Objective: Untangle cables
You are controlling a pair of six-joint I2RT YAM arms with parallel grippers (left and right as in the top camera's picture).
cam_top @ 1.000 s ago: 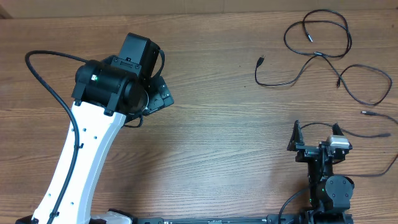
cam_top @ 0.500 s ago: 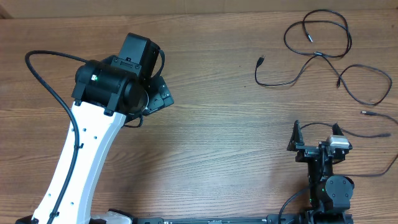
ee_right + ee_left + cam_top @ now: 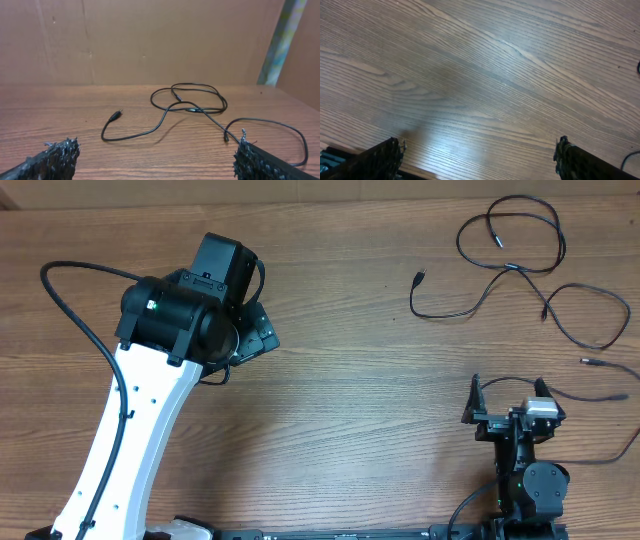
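Observation:
The cables (image 3: pixel 445 317) lie in loose loops on the wooden table at the far right, one plug end (image 3: pixel 420 277) pointing left. A further loop (image 3: pixel 610 345) and a metal-tipped plug (image 3: pixel 590 362) sit closer to my right gripper (image 3: pixel 508 392), which stands open near the front edge, short of them. In the right wrist view the cables (image 3: pixel 130 137) spread ahead of the open right gripper (image 3: pixel 156 147), with a plug (image 3: pixel 116 115) to the left. My left gripper (image 3: pixel 477 150) is open over bare wood, far left of the cables, its fingers hidden under the wrist in the overhead view.
The left arm (image 3: pixel 150 410) slants across the left side of the table, its thick black cable (image 3: pixel 70 300) arcing outward. A brown cardboard wall (image 3: pixel 150 40) backs the table. A thin cord (image 3: pixel 610 395) curves left from the right arm's base.

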